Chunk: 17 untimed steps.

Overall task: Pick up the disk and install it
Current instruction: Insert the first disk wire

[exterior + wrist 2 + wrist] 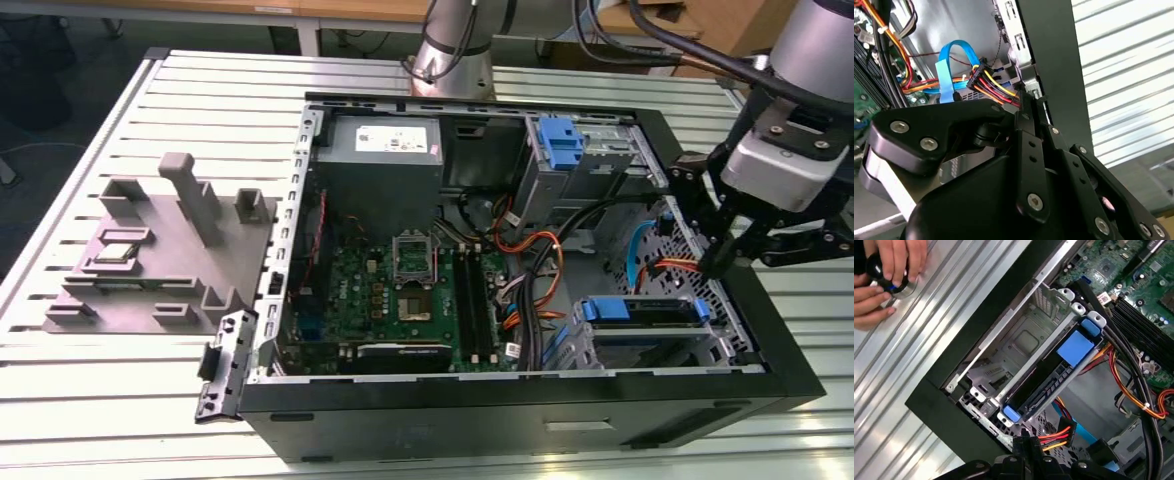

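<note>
Slatted bench (120, 400) carries open PC case (747, 330); disk (1054, 375) seated in bay — stiff, fragile, grip blue carrier edges; end effector (727, 262) nearly closed, holding the power connector.

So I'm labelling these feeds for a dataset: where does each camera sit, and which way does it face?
Exterior view: off the arm, raised, looking down into the open computer case; arm and claw at its right.
First wrist view: on the arm, looking down at the disk in its bay; claw, a person's hands.
Second wrist view: on the arm, facing along the case wall; claw.
Shared: both wrist views show the multicoloured power connector.
</note>
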Available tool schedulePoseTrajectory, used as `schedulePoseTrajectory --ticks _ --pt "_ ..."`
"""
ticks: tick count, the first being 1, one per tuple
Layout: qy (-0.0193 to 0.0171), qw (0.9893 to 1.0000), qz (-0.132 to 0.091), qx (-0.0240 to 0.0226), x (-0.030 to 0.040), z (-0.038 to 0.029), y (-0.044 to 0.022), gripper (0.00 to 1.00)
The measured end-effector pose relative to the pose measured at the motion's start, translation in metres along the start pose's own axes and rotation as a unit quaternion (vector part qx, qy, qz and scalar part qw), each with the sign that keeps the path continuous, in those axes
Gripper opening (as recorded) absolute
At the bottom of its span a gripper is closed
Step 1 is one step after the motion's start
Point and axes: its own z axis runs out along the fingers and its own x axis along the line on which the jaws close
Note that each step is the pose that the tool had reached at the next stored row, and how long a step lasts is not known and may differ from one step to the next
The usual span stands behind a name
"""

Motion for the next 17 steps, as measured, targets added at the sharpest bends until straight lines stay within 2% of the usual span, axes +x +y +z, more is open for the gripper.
schedulePoseTrajectory --ticks 5,7,10,13,17 --pt "0.0006 1.0 0.007 -0.0011 -0.0065 -0.0015 0.0079 0.16" --pt "0.0006 1.0 0.008 -0.0011 -0.0074 -0.0016 0.0091 0.16" --pt "0.0021 0.9996 0.028 -0.0042 -0.0075 -0.0015 0.0091 0.16" --pt "0.0042 0.9985 0.055 -0.0083 -0.0075 -0.0014 0.0091 0.16" --pt "0.007 0.9958 0.091 -0.0138 -0.0075 -0.0013 0.0091 0.16"
